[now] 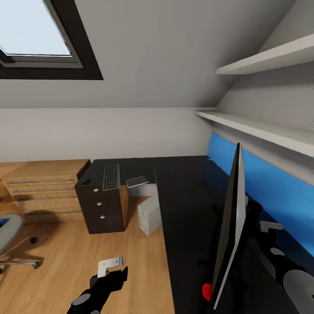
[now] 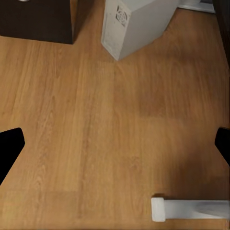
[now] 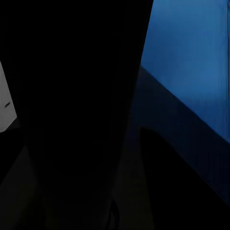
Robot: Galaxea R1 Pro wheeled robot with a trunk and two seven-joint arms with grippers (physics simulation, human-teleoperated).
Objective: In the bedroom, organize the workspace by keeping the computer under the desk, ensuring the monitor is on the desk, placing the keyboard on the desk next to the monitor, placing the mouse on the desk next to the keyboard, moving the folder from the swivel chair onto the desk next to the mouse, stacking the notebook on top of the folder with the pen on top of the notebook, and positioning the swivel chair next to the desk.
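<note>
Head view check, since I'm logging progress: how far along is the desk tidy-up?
Looks done: the light grey tower computer stands on the floor under the glossy black desk, and the thin flat monitor stands on it. The dark keyboard lies at the desk's far end, away from the monitor, so it needs moving. The open left gripper holds nothing. The grey swivel chair stands apart; mouse, folder, notebook and pen remain.

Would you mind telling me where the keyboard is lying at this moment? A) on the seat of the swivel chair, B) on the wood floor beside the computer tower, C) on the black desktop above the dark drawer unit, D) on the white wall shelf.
C: in the head view the keyboard lies flat on the far wing of the black desk, right above the dark drawer unit with round knobs.
</note>
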